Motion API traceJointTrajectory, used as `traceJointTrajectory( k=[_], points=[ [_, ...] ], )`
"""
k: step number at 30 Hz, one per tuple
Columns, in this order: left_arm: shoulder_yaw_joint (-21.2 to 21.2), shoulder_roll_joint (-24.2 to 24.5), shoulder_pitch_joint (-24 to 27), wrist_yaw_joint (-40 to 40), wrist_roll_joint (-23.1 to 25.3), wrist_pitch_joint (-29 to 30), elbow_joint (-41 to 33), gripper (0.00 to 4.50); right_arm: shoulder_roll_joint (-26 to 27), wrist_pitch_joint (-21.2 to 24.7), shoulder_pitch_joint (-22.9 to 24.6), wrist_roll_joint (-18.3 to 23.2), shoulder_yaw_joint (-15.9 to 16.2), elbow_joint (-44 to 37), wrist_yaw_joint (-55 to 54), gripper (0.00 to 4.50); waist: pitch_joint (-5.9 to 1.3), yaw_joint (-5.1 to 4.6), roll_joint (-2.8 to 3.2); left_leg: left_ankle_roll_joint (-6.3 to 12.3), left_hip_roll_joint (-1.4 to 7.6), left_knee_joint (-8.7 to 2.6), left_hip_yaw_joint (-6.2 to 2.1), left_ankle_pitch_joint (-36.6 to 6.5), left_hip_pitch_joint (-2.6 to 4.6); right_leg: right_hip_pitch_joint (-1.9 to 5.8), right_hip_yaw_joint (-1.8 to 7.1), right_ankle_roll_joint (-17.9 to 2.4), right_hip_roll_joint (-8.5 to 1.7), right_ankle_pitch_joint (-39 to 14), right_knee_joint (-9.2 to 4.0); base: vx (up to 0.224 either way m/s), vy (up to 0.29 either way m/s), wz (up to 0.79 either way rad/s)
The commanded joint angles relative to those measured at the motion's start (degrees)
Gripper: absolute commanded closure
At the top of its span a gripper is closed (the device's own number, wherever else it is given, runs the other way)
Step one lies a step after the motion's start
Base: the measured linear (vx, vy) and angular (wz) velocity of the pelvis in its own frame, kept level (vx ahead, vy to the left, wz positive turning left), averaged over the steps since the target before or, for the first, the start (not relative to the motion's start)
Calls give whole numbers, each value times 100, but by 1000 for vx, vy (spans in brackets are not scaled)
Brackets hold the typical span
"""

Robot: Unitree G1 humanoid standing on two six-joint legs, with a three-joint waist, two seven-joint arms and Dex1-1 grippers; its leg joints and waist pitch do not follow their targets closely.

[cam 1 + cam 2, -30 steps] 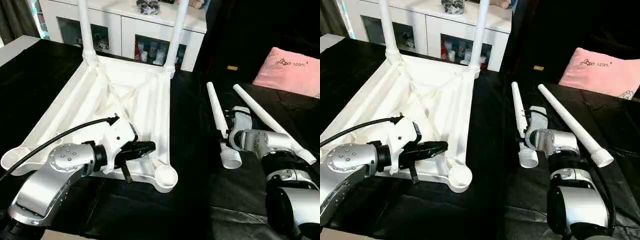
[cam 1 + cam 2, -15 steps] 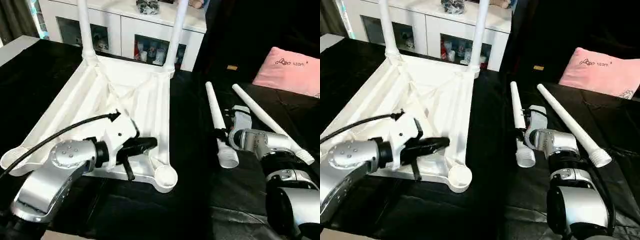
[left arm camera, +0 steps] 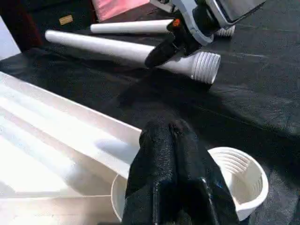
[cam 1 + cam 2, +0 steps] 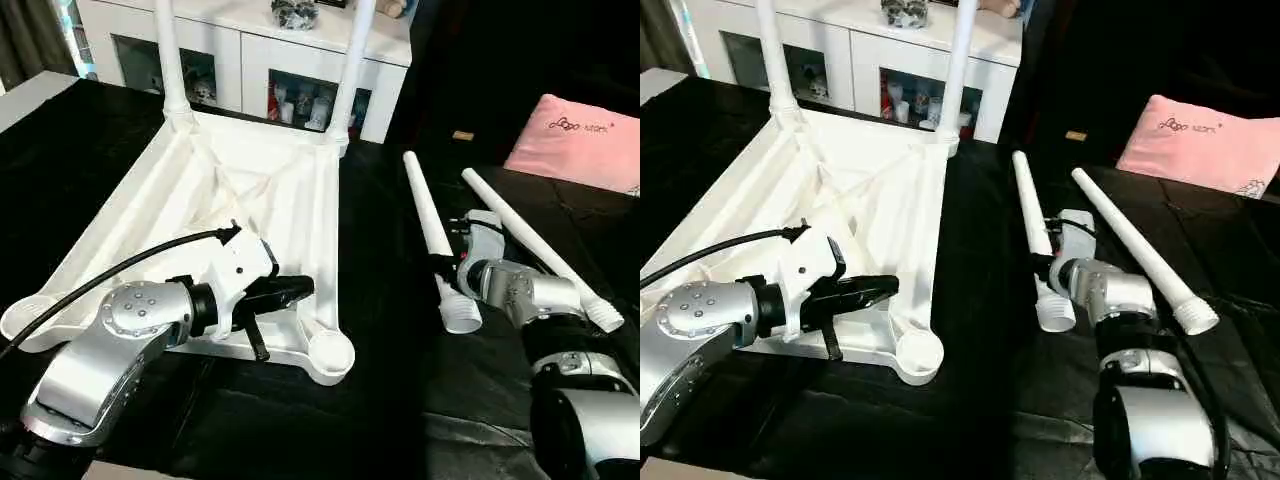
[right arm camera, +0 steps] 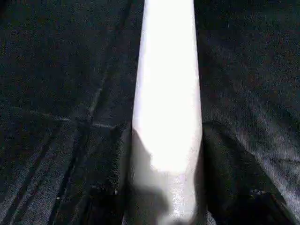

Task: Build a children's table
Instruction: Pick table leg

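The white tabletop [image 4: 262, 190] lies upside down on the black cloth, ribs up. Two legs [image 4: 168, 60] [image 4: 352, 62] stand in its far corner sockets. The near right socket [image 4: 330, 352] and the near left socket [image 4: 25, 315] hold nothing. My left gripper [image 4: 300, 288] is shut and hovers over the tabletop's near right part, just behind that socket [image 3: 239, 178]. A loose leg [image 4: 425, 215] lies to the right of the tabletop. My right gripper [image 4: 443, 268] is shut on it near its threaded end, with its fingers [image 5: 117, 159] pressed against both sides. Another loose leg [image 4: 530, 245] lies further right.
A white glass-doored cabinet [image 4: 260, 40] stands behind the tabletop. A pink cushion [image 4: 580, 140] lies at the far right, with a small tan tag [image 4: 463, 135] to its left. Black cloth [image 4: 380, 400] covers the whole work surface.
My right gripper has closed from wide open onto the loose leg, and the leg's far tip has swung slightly left. My left gripper has stayed shut and barely shifted.
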Motion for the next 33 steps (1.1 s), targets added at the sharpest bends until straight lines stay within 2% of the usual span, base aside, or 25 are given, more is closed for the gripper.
traceJointTrajectory(
  k=[1,7,9,16,17,18,19,20,21,24,25,27,32,33],
  points=[
    [-50,-22,2,41,41,-54,18,450,68,-27,167,37,-35,-133,6,266,-328,-19,160,-331,72,-385,86,-548,26,255,249,-890,-378,220,-428,0,0,0],
    [3,-177,-70,222,125,-169,176,450,192,52,184,253,-175,-492,36,266,-331,-24,157,-315,68,-387,83,-538,23,262,255,-898,-372,324,-427,0,0,0],
    [21,-224,-100,289,163,-220,235,450,224,69,182,319,-223,-575,27,266,-341,-20,183,-308,72,-389,76,-495,23,266,251,-915,-380,384,-416,0,0,0],
    [399,-813,-477,990,176,-420,647,450,461,369,167,1038,-691,-1562,133,266,-369,9,177,-173,60,-371,69,-74,17,306,252,-942,-363,1167,-369,0,0,0],
    [688,-1095,-686,1250,-64,-268,740,450,620,447,141,1610,-950,-1974,481,266,-364,8,173,-166,59,-370,75,-123,18,309,256,-944,-362,1172,-375,0,0,0],
    [705,-1110,-698,1262,-80,-257,744,450,629,455,141,1645,-964,-1997,504,266,-377,14,162,-120,60,-362,79,-160,18,325,264,-963,-374,1216,-370,0,0,0],
    [884,-1270,-837,1382,-266,-111,776,450,706,539,149,2016,-1095,-2234,757,266,-376,15,140,-99,68,-365,78,-149,18,320,260,-973,-374,1236,-369,0,0,0],
    [1103,-1457,-1038,1495,-527,39,831,450,783,679,208,2469,-1186,-2580,1145,266,-371,24,147,-50,69,-369,65,-128,8,323,251,-986,-382,1235,-371,0,0,0],
    [1150,-1496,-1089,1514,-590,61,850,450,795,713,232,2560,-1184,-2670,1249,266,-370,30,115,5,64,-363,73,-114,0,337,254,-1009,-385,1244,-371,0,0,0],
    [1512,-1832,-1485,1710,-1051,173,1045,450,905,1035,436,3096,-1113,-3307,1761,266,-361,48,121,69,64,-358,71,-30,-5,331,251,-1057,-389,1231,-389,0,0,0],
    [1714,-2035,-1713,1828,-1326,271,1160,450,963,1220,560,3342,-1021,-3648,1937,266,-367,55,171,69,68,-356,61,-20,-1,325,248,-1076,-398,1248,-380,0,0,0],
    [1845,-2166,-1840,1900,-1547,393,1223,409,977,1278,644,3426,-921,-3834,2052,266,-364,65,129,63,69,-366,59,-54,0,324,240,-1105,-408,1116,-407,0,0,0],
    [2274,-2710,-2178,2171,-2470,923,1345,389,1042,1406,855,3654,-759,-4212,2293,266,-348,113,128,-93,68,-373,70,-215,4,304,240,-1082,-421,666,-444,0,0,0],
    [2288,-2775,-2195,2172,-2598,1010,1342,364,1041,1433,881,3700,-738,-4256,2344,266,-341,110,97,-104,67,-381,68,-278,-10,310,234,-1064,-426,527,-456,0,0,0]
  ],
)
